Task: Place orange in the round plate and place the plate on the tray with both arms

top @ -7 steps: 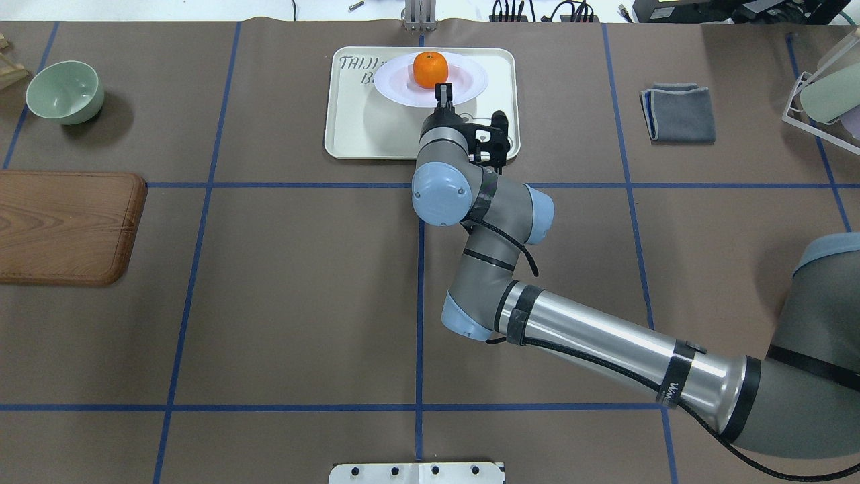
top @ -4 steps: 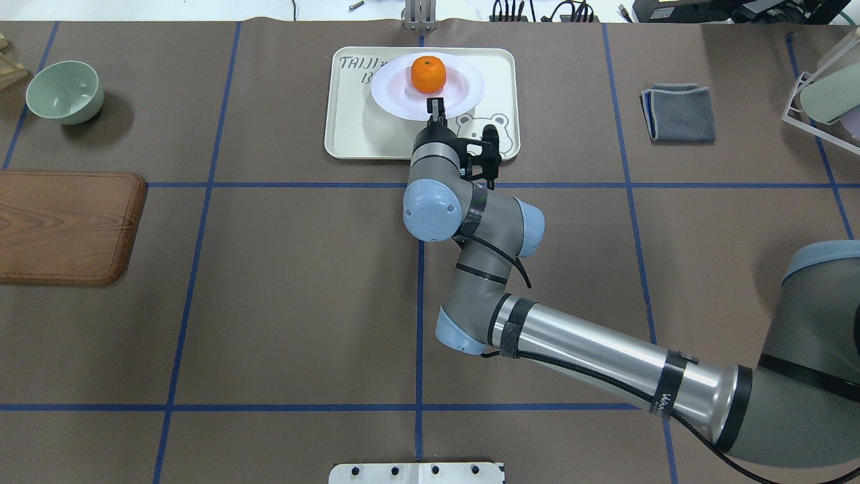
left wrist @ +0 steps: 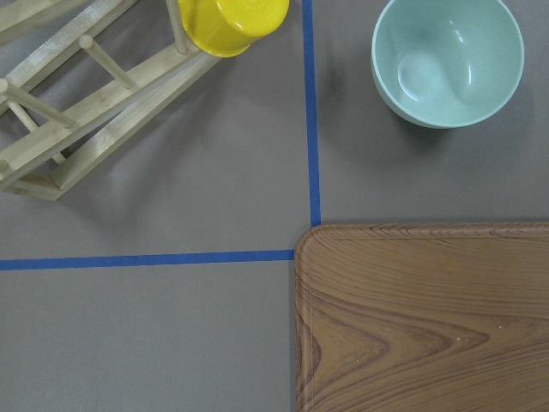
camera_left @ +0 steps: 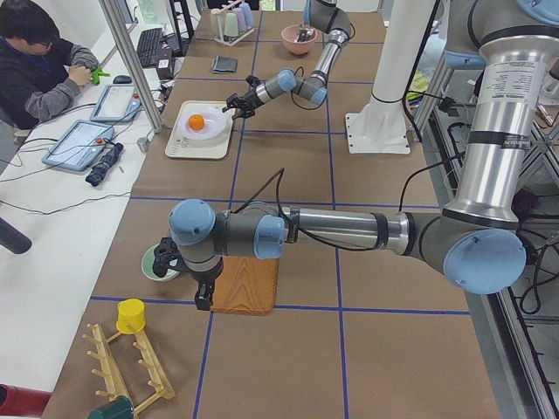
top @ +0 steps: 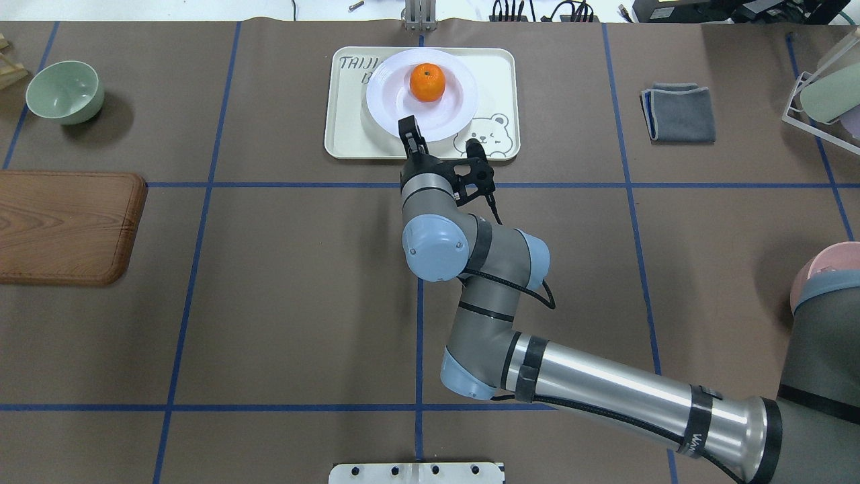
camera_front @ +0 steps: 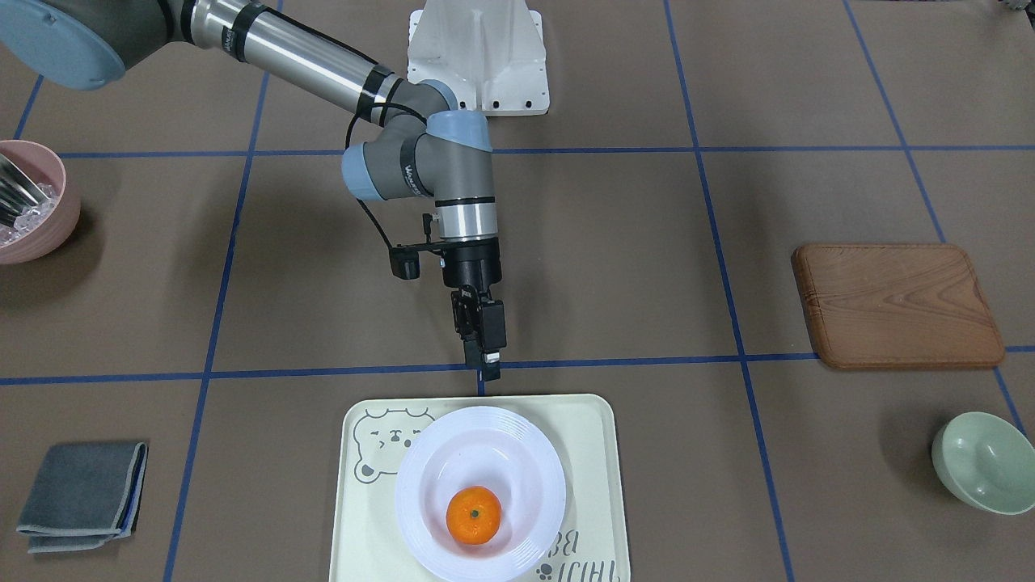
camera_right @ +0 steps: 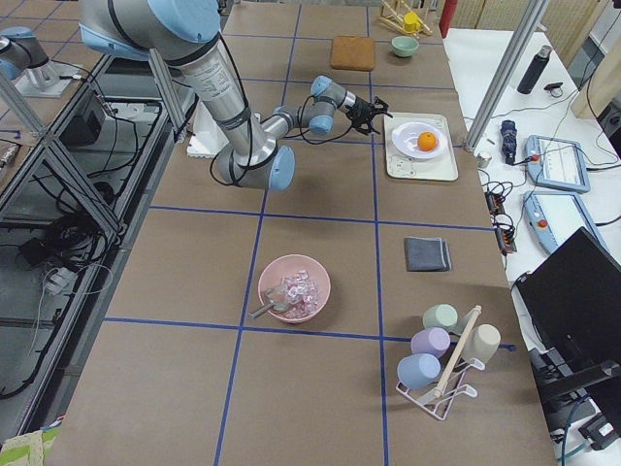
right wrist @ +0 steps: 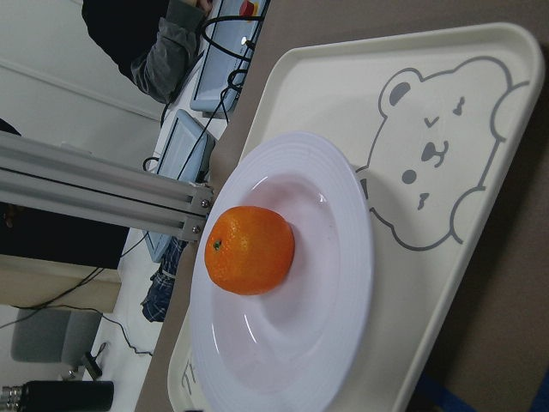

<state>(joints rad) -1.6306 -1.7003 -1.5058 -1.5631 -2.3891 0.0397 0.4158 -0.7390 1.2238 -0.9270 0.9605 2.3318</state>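
The orange (camera_front: 474, 515) (top: 428, 82) (right wrist: 250, 250) lies in the middle of the white round plate (camera_front: 530, 453) (top: 386, 107) (right wrist: 343, 283). The plate sits flat on the cream bear tray (camera_front: 594, 485) (top: 342, 128) (right wrist: 446, 94). My right gripper (camera_front: 487, 368) (top: 407, 128) hovers just off the tray's near edge, clear of the plate rim, opening wide, with nothing in it. My left gripper (camera_left: 203, 301) hangs over the corner of the wooden board, far from the tray. It shows only in the side view, so I cannot tell its state.
A wooden board (camera_front: 897, 305) and a pale green bowl (camera_front: 982, 462) lie on my left side, near a wooden rack with a yellow cup (left wrist: 227, 21). A grey cloth (camera_front: 81, 493) and a pink bowl (camera_front: 32, 202) are on my right. A person (camera_left: 35, 61) sits beyond the tray.
My right gripper has let go of the plate's rim and drawn back toward me, off the tray. The plate with the orange has settled flat on the tray, slightly further left.
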